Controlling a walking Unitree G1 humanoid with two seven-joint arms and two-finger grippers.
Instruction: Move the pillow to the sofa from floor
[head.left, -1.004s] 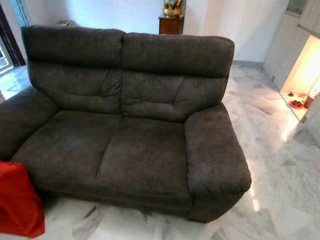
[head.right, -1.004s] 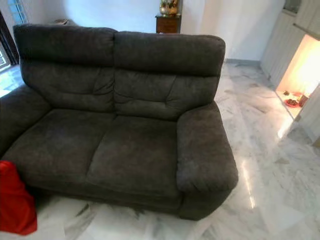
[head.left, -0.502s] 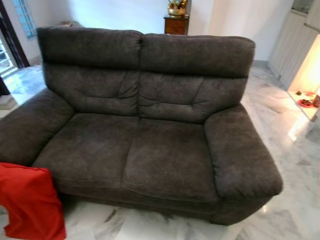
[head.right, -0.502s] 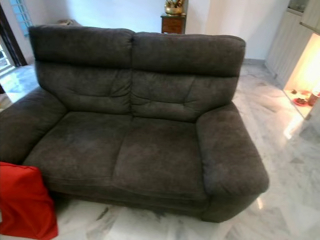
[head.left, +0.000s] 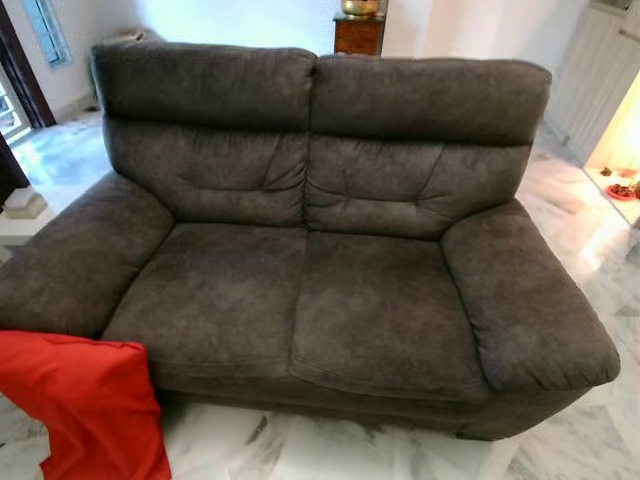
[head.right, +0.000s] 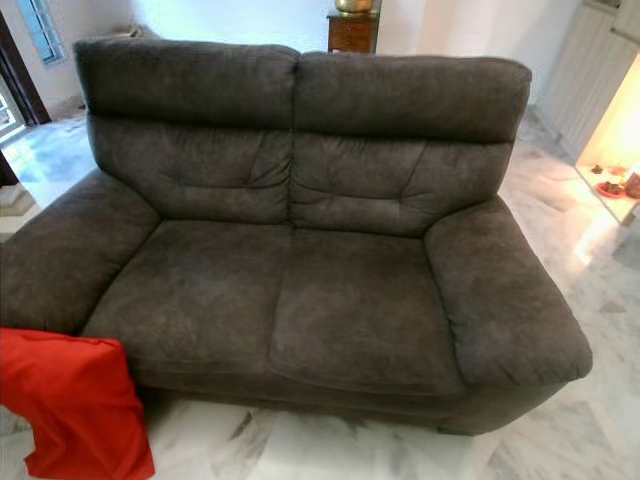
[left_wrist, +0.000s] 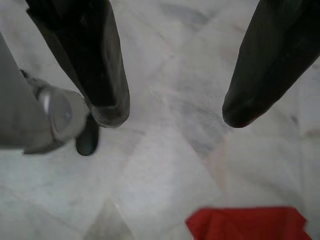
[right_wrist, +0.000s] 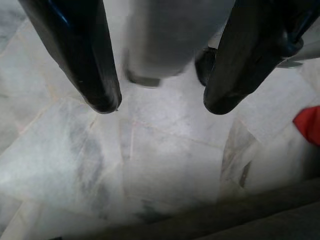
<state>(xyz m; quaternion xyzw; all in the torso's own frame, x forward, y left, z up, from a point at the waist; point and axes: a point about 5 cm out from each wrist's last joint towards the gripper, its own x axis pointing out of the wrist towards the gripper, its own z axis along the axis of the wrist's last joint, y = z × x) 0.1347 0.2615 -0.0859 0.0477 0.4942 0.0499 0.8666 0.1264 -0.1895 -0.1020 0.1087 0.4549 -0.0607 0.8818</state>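
Currently we see a red pillow (head.left: 85, 405) on the marble floor (head.left: 330, 455) beside the grey sofa (head.left: 330, 290) | left gripper (left_wrist: 172, 117) and right gripper (right_wrist: 160, 107) point down at floor, fingers spread, holding nothing.

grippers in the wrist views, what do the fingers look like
The left gripper has two long, glossy black fingers tapering to blunt rounded tips, seen over white marble floor. The right gripper has the same thick black fingers, with faint blue glints along the edges. No cables or markings can be made out.
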